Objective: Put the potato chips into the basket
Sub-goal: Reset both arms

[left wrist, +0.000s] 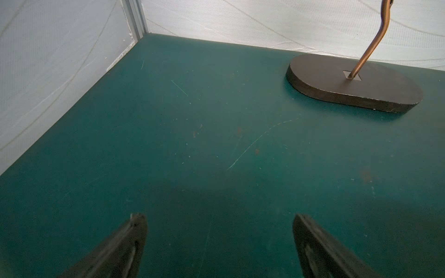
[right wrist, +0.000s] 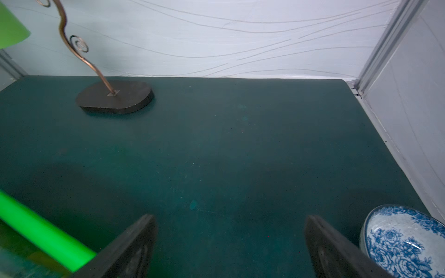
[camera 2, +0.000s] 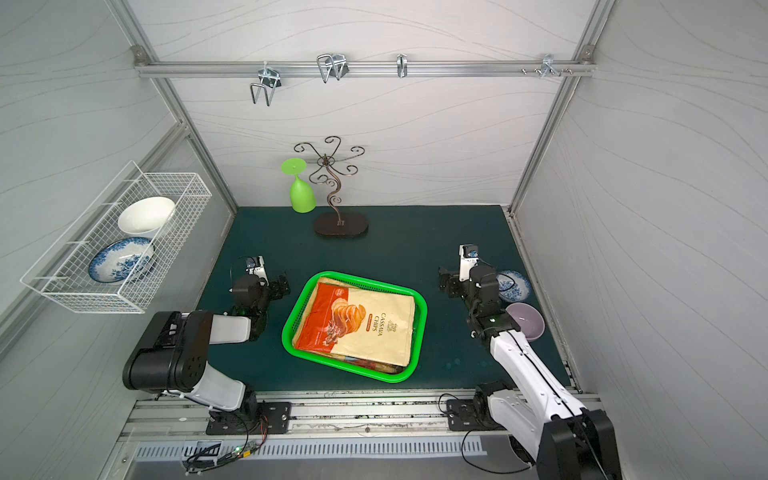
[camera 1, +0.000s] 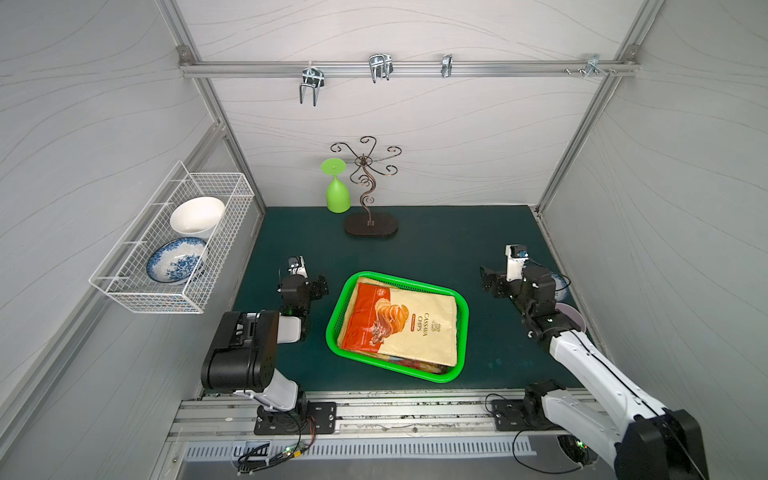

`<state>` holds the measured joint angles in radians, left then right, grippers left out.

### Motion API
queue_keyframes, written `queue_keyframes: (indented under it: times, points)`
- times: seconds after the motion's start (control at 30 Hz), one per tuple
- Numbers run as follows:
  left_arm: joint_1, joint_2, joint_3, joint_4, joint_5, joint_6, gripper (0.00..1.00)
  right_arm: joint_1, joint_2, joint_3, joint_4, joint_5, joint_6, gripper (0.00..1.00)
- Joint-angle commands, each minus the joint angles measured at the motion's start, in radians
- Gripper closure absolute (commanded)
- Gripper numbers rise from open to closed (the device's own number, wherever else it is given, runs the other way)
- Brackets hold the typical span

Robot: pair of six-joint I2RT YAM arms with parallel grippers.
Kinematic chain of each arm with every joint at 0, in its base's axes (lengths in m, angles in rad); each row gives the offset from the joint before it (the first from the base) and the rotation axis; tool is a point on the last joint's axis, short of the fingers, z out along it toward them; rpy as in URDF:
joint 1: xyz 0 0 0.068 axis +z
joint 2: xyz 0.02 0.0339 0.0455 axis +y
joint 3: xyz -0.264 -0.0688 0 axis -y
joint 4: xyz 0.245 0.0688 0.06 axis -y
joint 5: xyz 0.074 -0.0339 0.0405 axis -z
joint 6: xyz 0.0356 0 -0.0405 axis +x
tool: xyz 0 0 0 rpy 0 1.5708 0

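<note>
Lowest in both top views are two arms: the right arm [camera 1: 598, 370] at lower right and the left arm [camera 1: 241, 353] at lower left. Each carries one gripper. The left gripper [camera 1: 319, 286] sits just left of the basket, its jaws spread wide, and its wrist view shows only bare mat [camera 1: 436, 249] between them. The right gripper [camera 1: 487, 279], right of centre, is spread just as wide over the mat. In its wrist view the green basket rim lies beside one finger and a blue dish [camera 2: 513, 286] beside the other.

One white wire rack [camera 1: 137, 266] hangs on the wall at centre left and holds two bowls, a white bowl [camera 1: 197, 216] and a blue bowl [camera 1: 176, 262].

One basket [camera 1: 332, 328] lies at centre frame, turned slightly askew. The chips [camera 1: 411, 328] are inside it, stacked. One cream-orange bag on top covers nearly the whole floor. Edges of more bags show under it at the basket's lower right corner, but their number cannot be told.

One scrolled metal stand [camera 1: 370, 224] is at upper centre, with one green glass [camera 1: 337, 195] hanging upside down from it.

At right, the right arm partly hides one purple bowl [camera 2: 525, 320] and the blue dish.

A rail [camera 1: 249, 68] across the top carries four hooks [camera 1: 380, 66].
</note>
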<state>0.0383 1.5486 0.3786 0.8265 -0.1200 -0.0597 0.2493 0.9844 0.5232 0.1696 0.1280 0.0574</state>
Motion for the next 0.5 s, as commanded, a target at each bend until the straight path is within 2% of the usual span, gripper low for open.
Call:
queue_keyframes:
  times: [0.0, 0.1, 0.47]
  points:
    - [-0.005, -0.001, 0.028, 0.032, -0.008, -0.001, 0.01, -0.045, 0.058, -0.015, 0.130, -0.021, 0.002, 0.01]
    - [-0.005, -0.001, 0.029, 0.031, -0.008, -0.001, 0.01, -0.096, 0.133, -0.049, 0.226, -0.052, 0.002, 0.01]
    - [-0.005, -0.001, 0.028, 0.031, -0.009, 0.000, 0.01, -0.141, 0.387, -0.124, 0.505, -0.025, -0.042, 0.01]
